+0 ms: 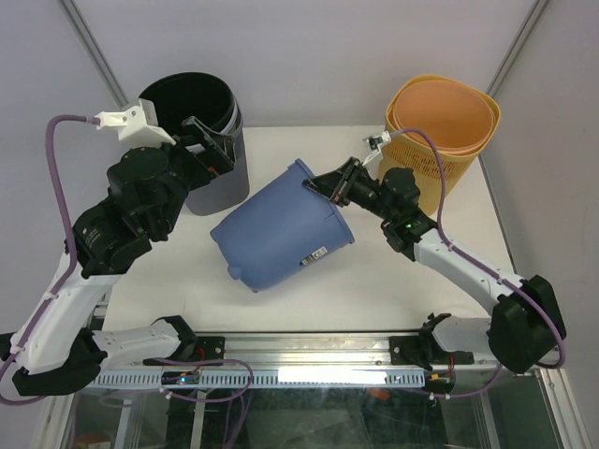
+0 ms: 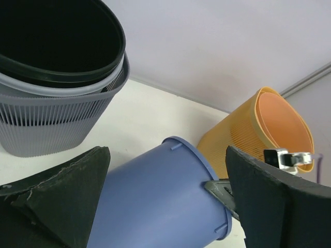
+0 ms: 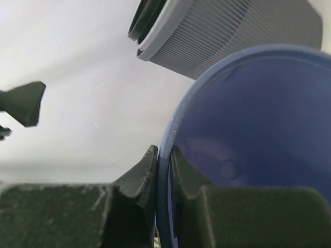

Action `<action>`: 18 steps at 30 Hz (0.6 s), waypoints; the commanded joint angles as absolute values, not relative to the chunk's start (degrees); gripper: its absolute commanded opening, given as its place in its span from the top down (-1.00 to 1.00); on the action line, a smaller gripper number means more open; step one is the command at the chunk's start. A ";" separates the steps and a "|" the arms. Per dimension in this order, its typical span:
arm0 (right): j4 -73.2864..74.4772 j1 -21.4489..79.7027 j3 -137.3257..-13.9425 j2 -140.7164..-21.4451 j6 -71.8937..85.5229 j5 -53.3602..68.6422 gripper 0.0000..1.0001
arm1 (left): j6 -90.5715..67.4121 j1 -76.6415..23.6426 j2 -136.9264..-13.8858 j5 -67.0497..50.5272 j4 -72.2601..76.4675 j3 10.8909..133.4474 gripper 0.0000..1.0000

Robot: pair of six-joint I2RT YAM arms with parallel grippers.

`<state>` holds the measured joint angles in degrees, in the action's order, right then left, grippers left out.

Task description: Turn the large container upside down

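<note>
One large blue container [image 1: 281, 229] lies tipped at the middle of the tabletop [image 1: 402, 271], base near-left, mouth far-right, its rim clamped in the right hand [image 1: 316, 185], while the left hand [image 1: 213, 148], spread wide, hangs just beyond its far-left side.

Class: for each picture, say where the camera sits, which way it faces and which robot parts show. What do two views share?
Top external: above and behind the robot, looking down at the table; left arm and right arm show.
Left wrist: on the left arm, past the open left tool toward blue container, grey basket, orange basket.
Right wrist: on the right arm, along the right tool shut on the blue container's rim.
Shared: both wrist views show blue container and grey basket.
</note>
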<state>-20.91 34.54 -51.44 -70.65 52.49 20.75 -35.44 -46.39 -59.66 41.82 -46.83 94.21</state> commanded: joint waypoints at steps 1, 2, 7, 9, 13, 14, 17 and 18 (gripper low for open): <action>-51.06 31.98 -47.59 -71.11 74.14 22.73 1.00 | -30.84 -45.98 -60.31 39.45 -42.11 96.19 -0.98; -54.66 31.84 -46.10 -72.28 77.16 22.38 1.00 | -30.61 -45.92 -60.48 39.18 -41.82 96.07 -0.98; -74.08 31.83 -38.86 -80.28 92.36 18.40 1.00 | -29.88 -45.80 -61.38 38.09 -41.59 95.93 -0.98; -80.51 31.86 -36.89 -83.83 96.78 16.61 1.00 | -29.80 -45.60 -61.46 37.87 -41.60 95.74 -0.98; -85.11 32.28 -34.43 -87.66 100.81 14.90 1.00 | -29.79 -45.26 -61.63 37.20 -41.40 95.05 -0.98; -86.52 32.33 -33.18 -88.26 102.28 13.54 1.00 | -29.79 -45.07 -61.76 36.95 -41.32 94.87 -0.98; -92.49 32.32 -29.10 -91.14 107.15 9.24 1.00 | -29.88 -44.85 -62.19 35.99 -40.98 94.45 -0.98; -93.87 32.39 -27.46 -92.01 109.19 8.41 1.00 | -29.89 -44.68 -62.41 35.74 -40.84 94.36 -0.98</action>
<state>-74.72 32.29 -30.24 -90.78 96.27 16.08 -31.48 -45.63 -61.89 38.02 -43.62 94.28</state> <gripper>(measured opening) 0.140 0.990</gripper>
